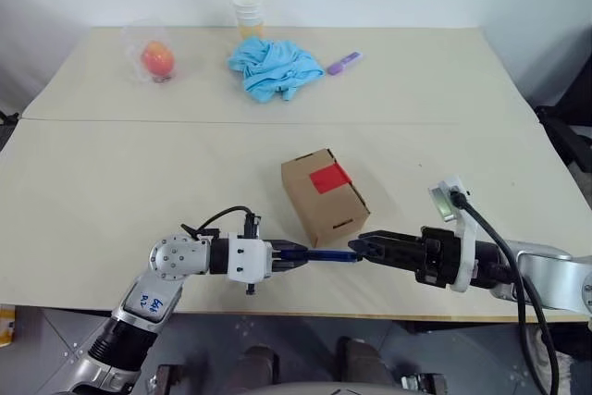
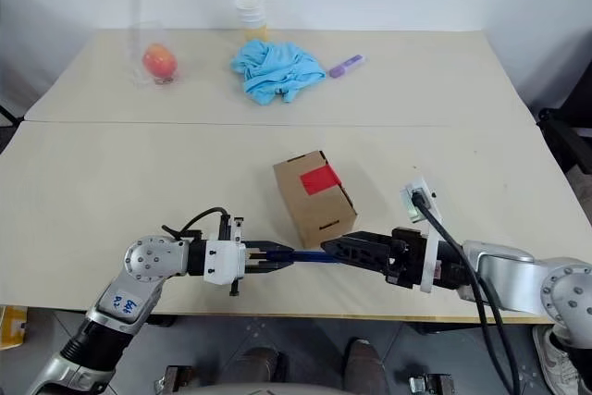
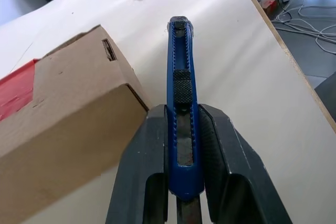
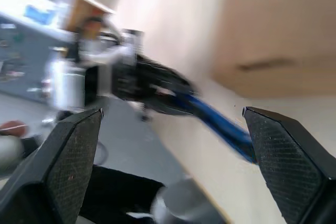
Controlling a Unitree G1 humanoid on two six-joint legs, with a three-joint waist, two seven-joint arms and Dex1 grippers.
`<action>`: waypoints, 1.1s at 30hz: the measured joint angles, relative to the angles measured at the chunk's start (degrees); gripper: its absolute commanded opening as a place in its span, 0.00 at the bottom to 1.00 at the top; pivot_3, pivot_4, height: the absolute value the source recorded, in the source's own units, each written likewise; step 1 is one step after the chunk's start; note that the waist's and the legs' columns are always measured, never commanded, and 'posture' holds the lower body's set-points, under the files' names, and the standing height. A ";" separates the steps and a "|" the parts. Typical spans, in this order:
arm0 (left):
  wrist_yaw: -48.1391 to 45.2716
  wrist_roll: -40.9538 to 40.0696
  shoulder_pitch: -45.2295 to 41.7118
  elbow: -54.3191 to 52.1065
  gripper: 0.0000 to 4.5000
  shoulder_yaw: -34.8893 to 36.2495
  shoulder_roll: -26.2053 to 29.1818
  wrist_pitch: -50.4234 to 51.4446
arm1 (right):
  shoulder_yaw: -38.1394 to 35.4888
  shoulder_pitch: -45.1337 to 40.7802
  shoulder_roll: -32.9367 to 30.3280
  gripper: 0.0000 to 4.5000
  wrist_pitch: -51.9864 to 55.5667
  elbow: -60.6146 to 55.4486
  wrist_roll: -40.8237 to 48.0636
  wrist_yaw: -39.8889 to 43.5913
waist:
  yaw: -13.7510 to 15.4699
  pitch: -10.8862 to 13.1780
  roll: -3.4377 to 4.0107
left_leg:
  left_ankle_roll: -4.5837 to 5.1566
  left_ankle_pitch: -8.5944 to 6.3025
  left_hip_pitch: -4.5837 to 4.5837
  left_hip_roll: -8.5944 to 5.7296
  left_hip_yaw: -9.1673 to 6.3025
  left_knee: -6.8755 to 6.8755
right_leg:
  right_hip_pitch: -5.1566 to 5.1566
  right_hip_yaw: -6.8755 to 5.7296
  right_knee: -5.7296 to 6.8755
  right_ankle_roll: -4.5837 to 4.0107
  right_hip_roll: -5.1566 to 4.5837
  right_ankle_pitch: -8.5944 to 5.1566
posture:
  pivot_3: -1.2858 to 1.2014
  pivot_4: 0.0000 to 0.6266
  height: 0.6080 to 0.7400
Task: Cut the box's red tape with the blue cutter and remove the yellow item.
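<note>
Left gripper is clamped on the blue cutter near its rear end, held roughly level above the table's near edge, tip pointing toward the robot's right — likely so the other hand can take the free end. In the left wrist view the two fingers pinch the cutter's body, with the slider pad just past them, left exposed.

The box sits on the table just beyond the cutter, not touching it, with the red tape facing up across the flap seam — tape is intact, nothing cut yet. The yellow item can't be seen; presumably inside the closed box.

Right gripper has its fingers spread wide, holding nothing. Its tips are at the cutter's free end, and in the right wrist view the cutter lies between the fingers. Reads as a handover, or a move to work the blade slider — can't tell which.

Far side, left to right: orange-red fruit in clear plastic, stacked cups, blue cloth, light-purple marker, all well apart from the work.
</note>
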 measured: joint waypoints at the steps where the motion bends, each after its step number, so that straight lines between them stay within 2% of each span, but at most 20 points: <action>1: 0.00 -0.11 -0.03 0.00 0.10 -0.01 -0.21 -0.29 | 0.87 0.00 0.01 0.99 0.49 0.41 -0.75 -0.66 | -0.03 0.00 0.00 | 0.00 0.00 0.00 0.00 0.01 0.00 | 0.00 0.00 -0.01 0.00 0.02 0.00 | 0.52 0.24 1.00; 9: -0.47 -1.63 -0.09 -0.01 0.10 0.02 -1.11 -1.47 | 5.05 -0.12 3.18 0.99 1.84 1.31 -0.89 -2.19 | -0.06 0.00 0.00 | 0.00 0.00 -0.01 0.00 0.01 0.00 | 0.00 0.01 -0.01 0.01 0.01 0.01 | 0.52 0.24 1.00; 16: -0.45 -1.82 -0.10 -0.03 0.10 0.03 -1.26 -1.47 | 7.44 -4.08 7.46 0.99 1.83 2.28 -0.55 -3.46 | -0.09 0.00 0.01 | 0.00 0.00 -0.01 0.01 0.01 0.01 | -0.01 0.01 -0.02 0.01 0.01 0.01 | 0.52 0.24 1.00; 20: -0.35 -1.82 -0.10 -0.04 0.10 0.03 -1.36 -1.47 | 8.27 -5.21 8.81 0.72 2.13 3.03 -0.68 -3.76 | -0.03 0.00 0.01 | 0.00 0.00 -0.01 -0.01 0.00 0.01 | 0.00 0.01 -0.02 0.01 0.00 0.01 | 0.52 0.24 1.00; 25: -0.38 -2.29 -0.10 -0.14 0.10 0.04 -1.38 -1.49 | 9.20 -5.79 9.94 0.32 3.21 4.09 -2.59 -3.70 | -0.09 0.00 0.01 | 0.00 0.00 -0.01 0.00 -0.01 0.00 | -0.01 0.01 -0.03 0.01 0.01 0.02 | 0.52 0.24 1.00; 33: -0.39 -2.35 -0.29 -0.12 0.10 0.09 -1.59 -1.50 | 9.66 -6.69 11.81 0.32 4.34 4.28 -4.41 -2.63 | -0.10 0.00 0.01 | 0.00 0.00 -0.02 0.00 -0.01 0.00 | -0.01 0.01 -0.03 0.00 0.01 0.02 | 0.52 0.24 1.00</action>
